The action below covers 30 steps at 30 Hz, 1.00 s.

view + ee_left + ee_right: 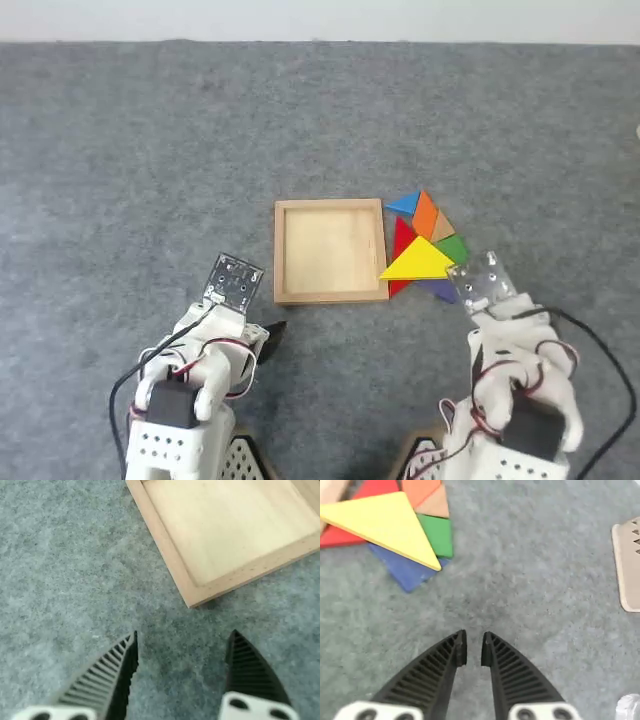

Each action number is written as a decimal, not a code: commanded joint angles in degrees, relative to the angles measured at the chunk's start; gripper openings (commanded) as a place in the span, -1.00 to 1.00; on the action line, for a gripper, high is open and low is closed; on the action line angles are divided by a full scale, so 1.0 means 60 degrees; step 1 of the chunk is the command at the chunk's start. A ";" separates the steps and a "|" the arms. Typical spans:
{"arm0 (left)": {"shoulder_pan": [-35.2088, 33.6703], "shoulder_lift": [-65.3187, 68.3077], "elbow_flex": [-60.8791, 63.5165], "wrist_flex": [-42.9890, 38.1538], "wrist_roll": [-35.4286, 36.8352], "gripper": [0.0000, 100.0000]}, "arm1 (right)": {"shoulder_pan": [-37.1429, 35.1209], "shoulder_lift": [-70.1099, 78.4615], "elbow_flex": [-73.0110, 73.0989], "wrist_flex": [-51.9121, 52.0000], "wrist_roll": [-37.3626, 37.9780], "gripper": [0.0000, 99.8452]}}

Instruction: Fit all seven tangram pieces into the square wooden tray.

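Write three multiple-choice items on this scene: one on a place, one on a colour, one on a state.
1. The tangram pieces lie: A) inside the wooden tray; B) on the carpet beside the tray; C) atop an arm.
2. The large triangle on top of the pile is: A) white; B) yellow; C) black.
3. The left tool is: A) shut on a piece; B) shut on the tray; C) open, holding nothing.
Key: B, the pile sits by the tray's outer edge; B, it shows yellow; C, its jaws stand apart over carpet.
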<state>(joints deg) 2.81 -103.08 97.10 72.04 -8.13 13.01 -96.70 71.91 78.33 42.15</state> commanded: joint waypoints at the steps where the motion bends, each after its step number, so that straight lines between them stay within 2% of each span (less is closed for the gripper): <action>1: 0.0073 -0.0161 -0.0110 0.0044 0.0059 -0.44 | -0.0769 0.3363 -0.2462 0.0051 -0.0381 -0.85; 8: 0.0073 -0.0161 -0.0110 0.0044 0.0059 -0.44 | -0.2484 0.9458 -0.6037 -0.0842 -0.3136 -0.85; 14: 0.0073 -0.0161 -0.0110 0.0044 0.0059 -0.44 | -0.3451 1.2857 -0.7399 -0.1736 -0.4908 -0.85; 20: 0.0073 -0.0161 -0.0110 0.0044 0.0059 -0.44 | -0.3875 1.4777 -0.7385 -0.2982 -0.6315 -0.85; 23: 0.0073 -0.0161 -0.0110 0.0044 0.0059 -0.44 | -0.3832 1.5128 -0.7385 -0.3201 -0.6564 -0.82; 27: 0.0073 -0.0161 -0.0110 0.0044 0.0059 -0.44 | -0.3744 1.5143 -0.7282 -0.3275 -0.6974 -0.61; 30: 0.0073 -0.0161 -0.0110 0.0044 0.0059 -0.44 | -0.3201 1.4894 -0.7238 -0.3319 -0.7062 -0.50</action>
<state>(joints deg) 2.81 -103.08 97.10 72.04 -8.13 -9.58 -5.27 30.86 59.60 1.10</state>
